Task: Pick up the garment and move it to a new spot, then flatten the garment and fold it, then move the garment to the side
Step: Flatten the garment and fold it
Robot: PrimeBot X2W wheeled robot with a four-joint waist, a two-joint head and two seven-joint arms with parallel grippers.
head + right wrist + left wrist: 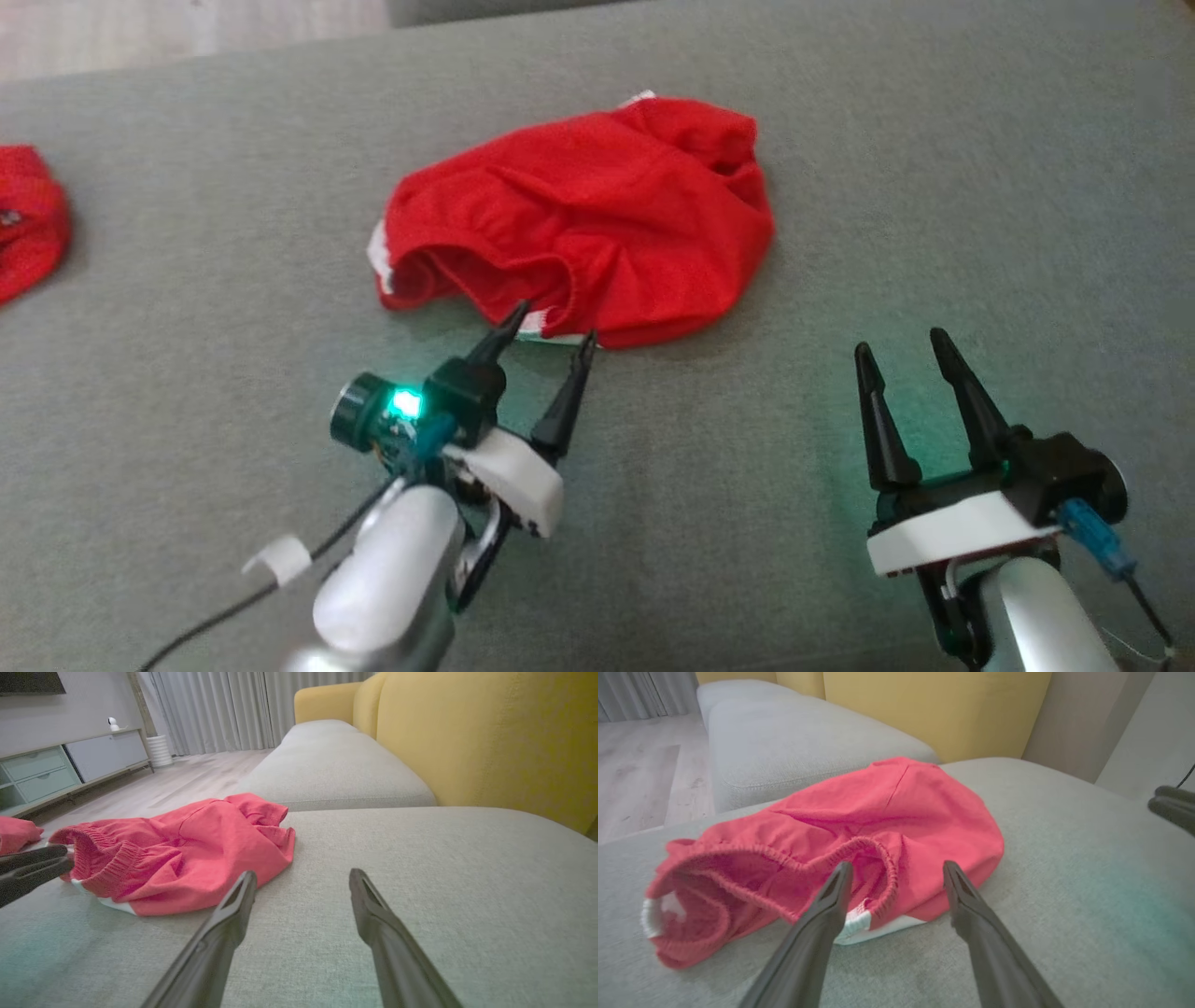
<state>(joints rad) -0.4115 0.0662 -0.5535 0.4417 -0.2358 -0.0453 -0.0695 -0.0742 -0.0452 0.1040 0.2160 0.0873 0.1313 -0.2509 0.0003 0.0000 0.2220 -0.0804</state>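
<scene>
left tool (556, 319): open, fingers spread, gripping nothing; the tips are at the garment's near edge, over the gathered band. Contact with the cloth cannot be told.
right tool (898, 340): open, holding nothing; it is over bare cushion to the right of the garment and apart from it.
garment (597, 205): red cloth in a crumpled, rounded heap, neither flat nor folded.
garment edge: a ruffled elastic band gapes toward the left tool and shows the red inside. White trim peeks out under the near edge and at the heap's left end.
garment top: creased, with one straight seam running along it in the left wrist view.
garment place: on the grey sofa seat (934, 187), about the middle of the cushion.
other cloth (28, 219): a second red piece on the same seat, well apart to the left.
backrest (467, 732): yellow.
</scene>
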